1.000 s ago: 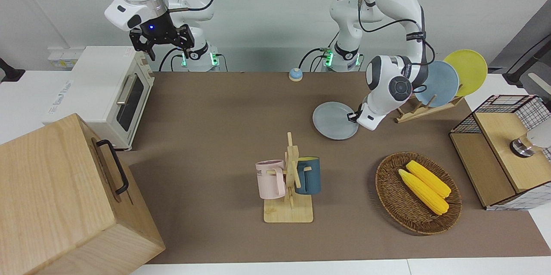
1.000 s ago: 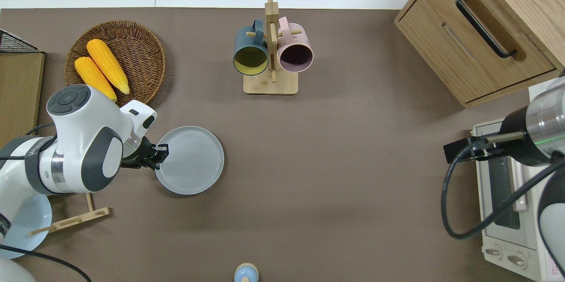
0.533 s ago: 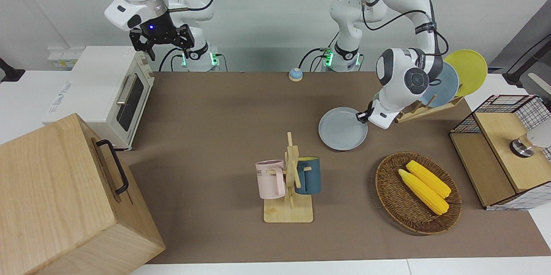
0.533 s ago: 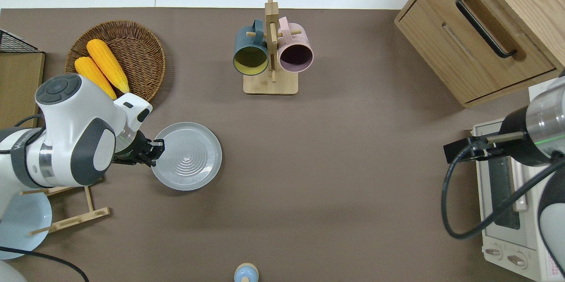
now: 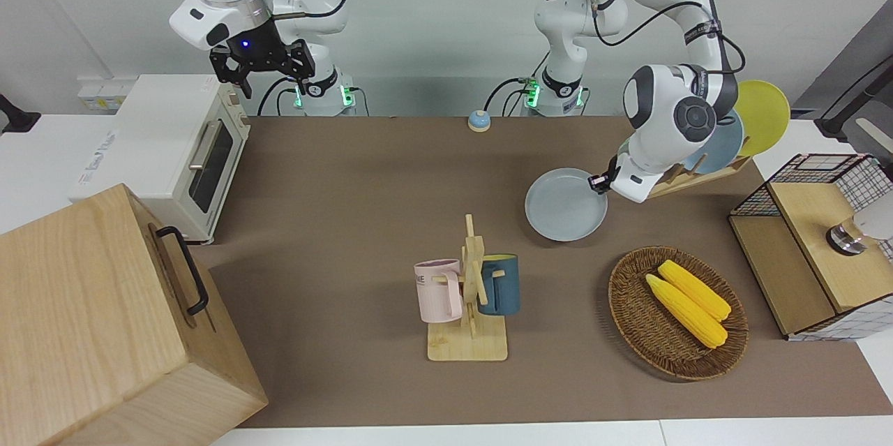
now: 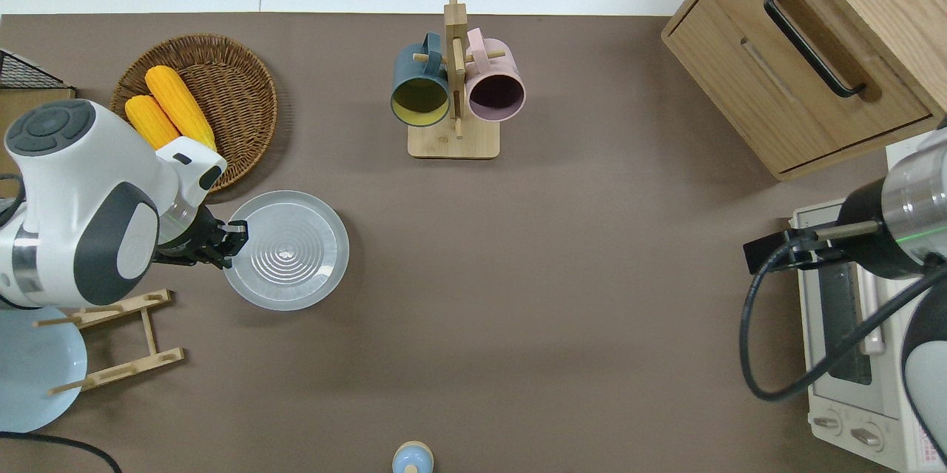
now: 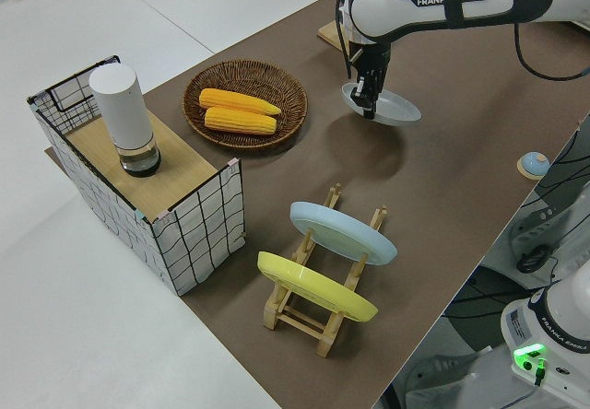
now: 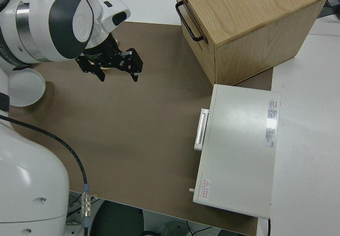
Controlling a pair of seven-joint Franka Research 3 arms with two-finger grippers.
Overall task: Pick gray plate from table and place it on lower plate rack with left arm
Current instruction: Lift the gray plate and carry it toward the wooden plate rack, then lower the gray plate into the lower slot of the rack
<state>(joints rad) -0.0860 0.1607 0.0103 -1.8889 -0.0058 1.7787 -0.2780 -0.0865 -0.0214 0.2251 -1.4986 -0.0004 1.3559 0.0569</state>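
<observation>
We see bright, even overhead light in all views; soft faint shadows under objs on the brown mat [image 5: 363, 223]. Sharp focus throughout, no glare or blur noted.

Glossy gray plate [image 6: 287, 251] over matt brown table cover [image 6: 562, 295]
Light-wood plate rack [image 7: 318, 309] w/ smooth dowels; rough woven wicker basket [image 5: 670, 345]; glossy white plastic arm shells.

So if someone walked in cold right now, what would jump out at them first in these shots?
Probably the left end effector clamped on the rim of the gray plate, holding it in the air over the table between the corn basket and the lower plate rack. Next, that rack's two plates at the left arm's end of the table, the blue plate and the yellow plate. The right arm is parked.
</observation>
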